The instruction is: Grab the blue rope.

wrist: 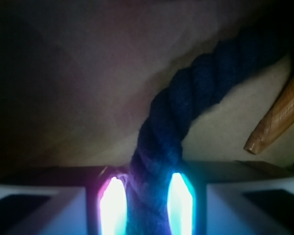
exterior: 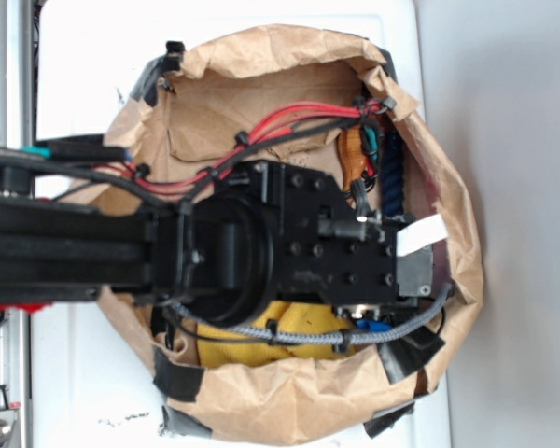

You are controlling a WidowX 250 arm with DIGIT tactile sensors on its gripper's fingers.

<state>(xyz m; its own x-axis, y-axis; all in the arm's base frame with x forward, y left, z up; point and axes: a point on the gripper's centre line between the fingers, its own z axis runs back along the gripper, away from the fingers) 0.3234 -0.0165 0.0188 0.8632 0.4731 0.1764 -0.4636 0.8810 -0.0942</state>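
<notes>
1. The robot's black gripper (wrist: 146,205) sat at the bottom centre of the wrist view, its two glowing fingertip pads (wrist: 112,205) pressed against either side of the thick, dark navy twisted-strand rope (wrist: 186,98); the jaws looked pinched on it, with no gap visible between pad and strand.
2. That blue rope ran up from between the pads and curved toward the upper right of the wrist frame, lying against pale brown paper. In the exterior view only a short stretch of it (exterior: 393,173) showed, just right of centre and above the gripper body, near the bag's right wall.
3. I judged the rope was caught near one end, so that the rest could trail free when lifted.
4. A smooth orange, ribbed shell-like piece (wrist: 279,117) pointed down at the right edge of the wrist view, near the rope but apart from it. It matched the orange thing beside the rope in the exterior view.
5. Everything sat inside a crumpled brown paper bag (exterior: 289,397) with black tape at its rim, which explained the arm's steep reach from the left.
6. A yellow item (exterior: 289,322) lay low in the bag, partly hidden beneath the grey braided cable (exterior: 261,333).
</notes>
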